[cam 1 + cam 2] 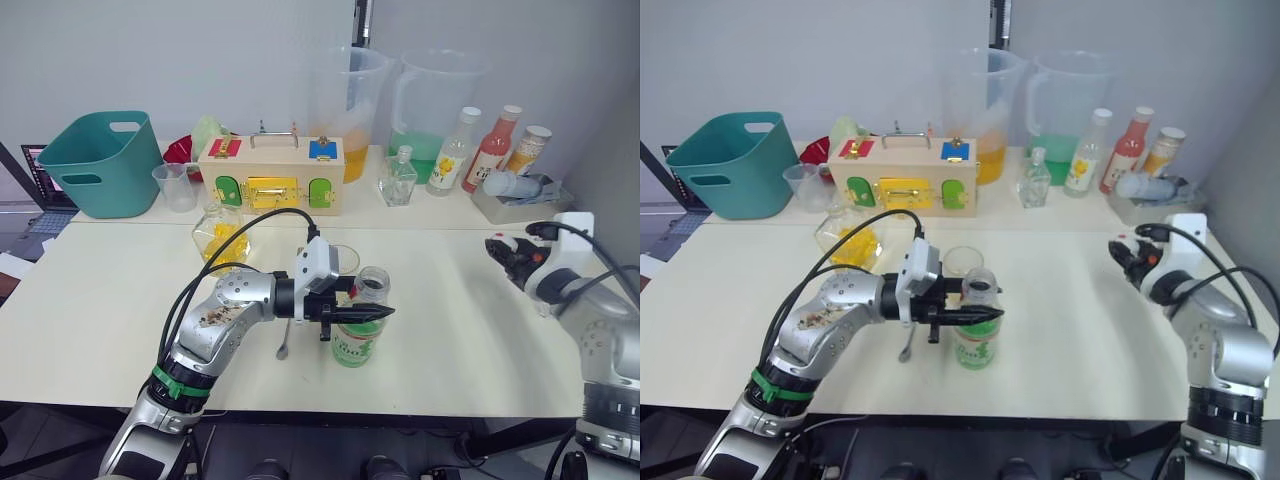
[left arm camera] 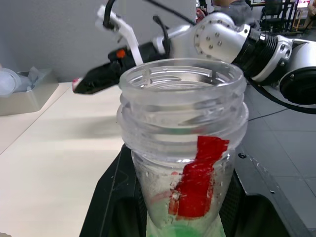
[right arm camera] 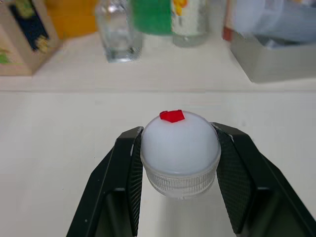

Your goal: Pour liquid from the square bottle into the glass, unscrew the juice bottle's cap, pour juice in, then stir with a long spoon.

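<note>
The two head views are looking forward and down from above the near edge of the surface [image 1: 100, 300], taking in its whole width to the far wall; they are sharing nearly the same scene, one slightly offset sideways; the left wrist view is sitting very close to the juice bottle [image 2: 183, 148], facing across the surface toward the right gripper [image 2: 79, 85], which the head views are also showing; the right wrist view is looking closely over the cap [image 3: 180, 150] toward the far bottles.
</note>
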